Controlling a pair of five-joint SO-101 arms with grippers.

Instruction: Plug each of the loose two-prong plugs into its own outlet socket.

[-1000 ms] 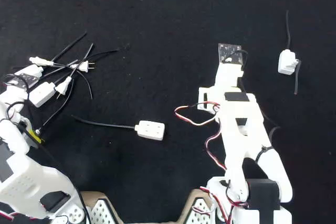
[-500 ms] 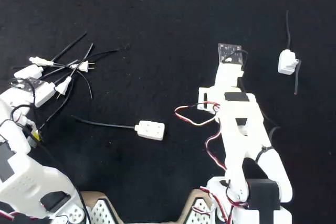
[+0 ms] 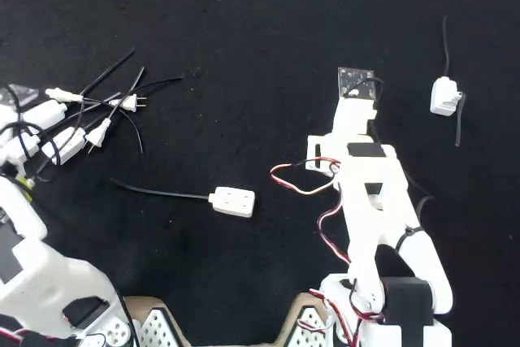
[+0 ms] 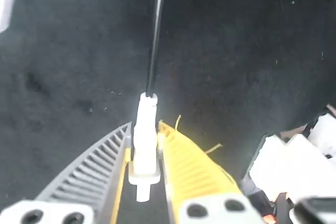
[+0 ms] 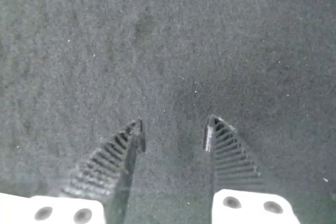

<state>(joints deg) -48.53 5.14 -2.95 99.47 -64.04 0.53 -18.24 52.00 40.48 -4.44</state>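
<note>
Clamping white plug (image 4: pixel 145 142), left hand (image 4: pixel 144 125)

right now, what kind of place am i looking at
Probably a robotics lab test bench, not a home. Two white robot arms sit at a table draped in black cloth, with loose plugs and a socket block laid out as practice pieces.

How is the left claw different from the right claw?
The left claw is shut on a white plug with a black cord; the right claw is open and holds nothing. The left claw has a yellow finger; the right claw's fingers are both dark grey. Both have ribbed fingers and sit above the black table.
</note>
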